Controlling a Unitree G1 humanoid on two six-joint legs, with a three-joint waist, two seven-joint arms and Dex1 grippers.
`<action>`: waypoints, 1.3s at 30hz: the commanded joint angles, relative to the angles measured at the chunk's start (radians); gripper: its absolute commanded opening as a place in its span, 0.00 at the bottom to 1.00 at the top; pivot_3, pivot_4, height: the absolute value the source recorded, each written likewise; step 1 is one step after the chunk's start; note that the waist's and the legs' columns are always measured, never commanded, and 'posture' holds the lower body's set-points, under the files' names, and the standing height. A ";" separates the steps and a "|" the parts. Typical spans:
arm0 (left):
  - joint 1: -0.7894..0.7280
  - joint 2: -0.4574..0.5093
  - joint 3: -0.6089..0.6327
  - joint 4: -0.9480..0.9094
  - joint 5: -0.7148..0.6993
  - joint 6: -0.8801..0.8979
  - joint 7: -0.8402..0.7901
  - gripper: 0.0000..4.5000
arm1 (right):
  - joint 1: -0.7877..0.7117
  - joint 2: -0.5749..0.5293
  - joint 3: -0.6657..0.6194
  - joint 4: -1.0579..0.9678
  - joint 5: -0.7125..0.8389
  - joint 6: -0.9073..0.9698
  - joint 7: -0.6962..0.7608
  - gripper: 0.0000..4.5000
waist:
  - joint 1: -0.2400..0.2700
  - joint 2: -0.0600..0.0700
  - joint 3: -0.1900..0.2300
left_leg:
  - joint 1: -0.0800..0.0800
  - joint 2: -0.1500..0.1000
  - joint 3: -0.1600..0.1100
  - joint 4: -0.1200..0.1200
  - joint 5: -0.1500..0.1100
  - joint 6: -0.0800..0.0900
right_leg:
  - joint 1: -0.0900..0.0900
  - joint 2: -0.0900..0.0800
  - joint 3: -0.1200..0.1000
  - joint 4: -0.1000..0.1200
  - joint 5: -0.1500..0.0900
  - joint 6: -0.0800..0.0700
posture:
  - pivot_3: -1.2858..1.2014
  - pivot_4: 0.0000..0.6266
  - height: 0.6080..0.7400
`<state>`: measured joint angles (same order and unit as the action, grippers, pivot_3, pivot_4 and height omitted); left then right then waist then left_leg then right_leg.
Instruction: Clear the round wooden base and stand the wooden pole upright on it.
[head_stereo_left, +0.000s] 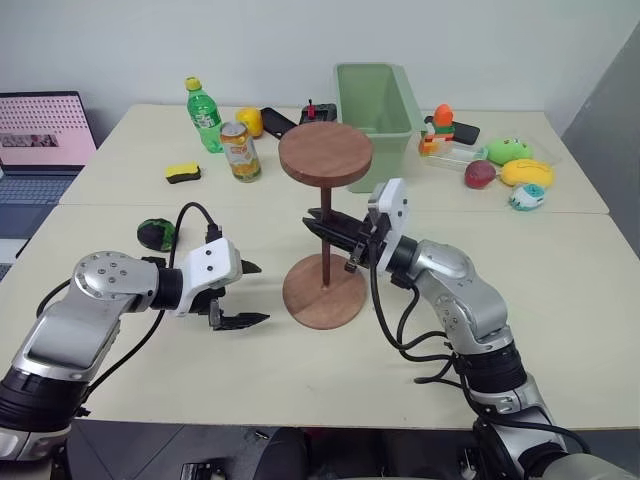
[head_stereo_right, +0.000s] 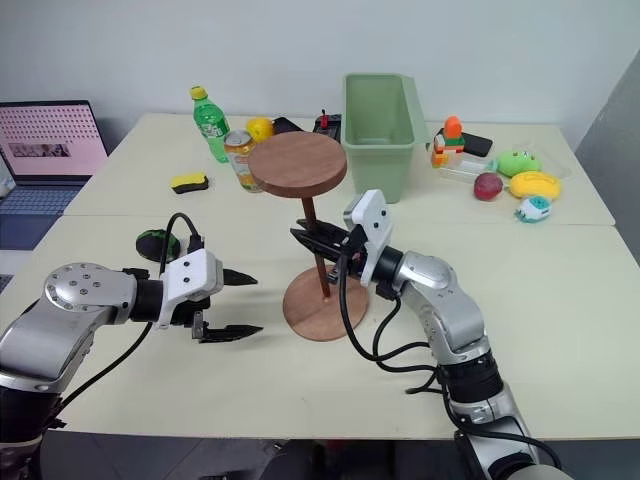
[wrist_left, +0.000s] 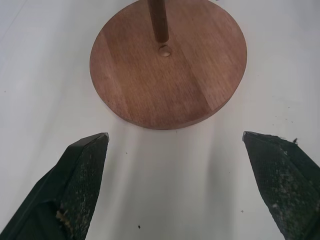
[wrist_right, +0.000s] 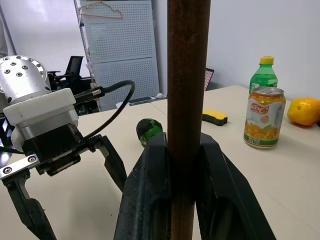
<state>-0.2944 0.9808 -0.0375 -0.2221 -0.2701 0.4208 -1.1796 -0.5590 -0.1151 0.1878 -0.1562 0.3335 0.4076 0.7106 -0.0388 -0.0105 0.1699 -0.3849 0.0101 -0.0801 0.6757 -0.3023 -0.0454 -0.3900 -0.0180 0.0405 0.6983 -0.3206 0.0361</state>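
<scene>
2 black fingers of the right gripper (head_stereo_left: 330, 228) clamp the wooden pole (head_stereo_left: 326, 238) mid-shaft, keeping it upright, its tip beside the hole of the round wooden base (head_stereo_left: 324, 291). The left gripper (head_stereo_left: 247, 294) waits wide open beside the base, holding nothing.

The pole (head_stereo_left: 326, 255) clamped in the right pincer (head_stereo_left: 325, 226) is showing dark brown, its top disc and the base (head_stereo_left: 323, 291) below reddish-brown with visible grain. Beyond the pincer, a green bin (head_stereo_left: 377, 100) is sitting pale; left of it, an orange-printed can (head_stereo_left: 240, 151) and a green bottle (head_stereo_left: 204, 115) with yellow cap are standing out.
</scene>
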 joint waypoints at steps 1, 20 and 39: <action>-0.012 0.003 0.011 -0.006 0.001 -0.019 0.000 1.00 | -0.006 0.004 0.003 -0.016 0.003 -0.036 -0.004 0.06 | 0.000 0.000 0.000 | 0.000 0.000 0.000 0.000 0.000 0.000 | 0.000 0.000 0.000 0.000 0.000 0.000 | 0.52 0.24 1.00; -0.005 0.004 0.012 -0.004 0.005 -0.030 -0.001 1.00 | 0.020 -0.019 0.052 0.024 -0.027 -0.083 0.018 0.06 | 0.000 0.000 0.000 | 0.000 0.000 0.000 0.000 0.000 0.000 | 0.000 0.000 0.000 0.000 0.000 0.000 | 0.52 0.24 1.00; 0.004 0.000 0.016 -0.015 0.000 -0.026 0.012 1.00 | 0.076 -0.048 0.095 0.109 -0.085 -0.129 0.017 0.06 | 0.000 0.000 0.000 | 0.002 0.000 0.000 0.000 0.000 0.000 | 0.001 0.000 0.000 0.000 0.000 0.000 | 0.52 0.24 1.00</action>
<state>-0.2883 0.9789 -0.0375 -0.2200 -0.2661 0.4054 -1.1691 -0.5159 -0.1433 0.2675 -0.0830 0.2747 0.2591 0.7208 -0.0385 -0.0108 0.1697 -0.3831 0.0101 -0.0801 0.6757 -0.3024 -0.0454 -0.3885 -0.0180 0.0406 0.6983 -0.3206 0.0361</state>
